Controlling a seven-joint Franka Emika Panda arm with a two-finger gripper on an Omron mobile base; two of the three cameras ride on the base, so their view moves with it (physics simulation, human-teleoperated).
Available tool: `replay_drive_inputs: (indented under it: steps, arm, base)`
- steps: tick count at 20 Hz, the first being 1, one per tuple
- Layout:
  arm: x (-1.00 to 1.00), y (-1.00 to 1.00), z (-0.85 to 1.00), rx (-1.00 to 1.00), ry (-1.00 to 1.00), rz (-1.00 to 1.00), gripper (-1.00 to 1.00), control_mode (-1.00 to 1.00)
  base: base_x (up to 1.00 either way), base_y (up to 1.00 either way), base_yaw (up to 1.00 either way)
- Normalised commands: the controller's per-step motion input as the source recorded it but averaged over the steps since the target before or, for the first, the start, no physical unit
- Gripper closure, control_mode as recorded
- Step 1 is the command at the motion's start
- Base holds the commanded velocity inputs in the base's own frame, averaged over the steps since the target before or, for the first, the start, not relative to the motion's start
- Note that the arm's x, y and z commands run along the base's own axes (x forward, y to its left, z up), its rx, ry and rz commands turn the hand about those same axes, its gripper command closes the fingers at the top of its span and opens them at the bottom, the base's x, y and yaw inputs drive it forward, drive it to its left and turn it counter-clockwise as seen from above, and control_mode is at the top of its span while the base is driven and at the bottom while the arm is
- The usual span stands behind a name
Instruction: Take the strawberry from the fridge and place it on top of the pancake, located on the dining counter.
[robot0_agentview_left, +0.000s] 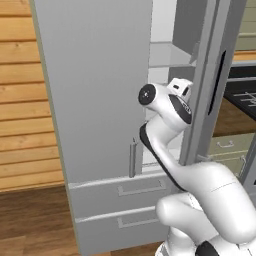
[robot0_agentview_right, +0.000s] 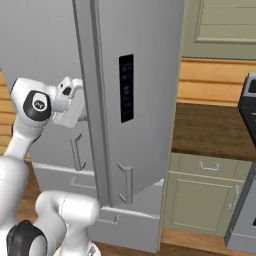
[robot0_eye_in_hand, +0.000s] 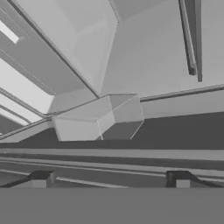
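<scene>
Kitchen wood walls frame the fridge (robot0_agentview_left: 95, 100), its right door (robot0_agentview_right: 135, 100) ajar, and I have my pincer (robot0_eye_in_hand: 111, 180) spread wide and empty, reaching between the doors. I cannot spot the strawberry among the shelves; fetching and placing remain.

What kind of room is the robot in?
It looks like a kitchen. There is a tall grey fridge with one door swung open, green cupboards under a brown wooden counter, and the edge of a dark stove at the right.
</scene>
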Motion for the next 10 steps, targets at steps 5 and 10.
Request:
replay_drive_inputs:
  steps: [5,10]
  arm:
    - [-0.58,-0.79,0.17,0.00,-0.01,-0.02,-1.00,-1.00]
    - [-0.16,-0.99,0.07,0.00,0.00,-0.02,-1.00,-1.00]
  base:
    - [0.00,0.00,0.00]
    - [0.00,0.00,0.00]
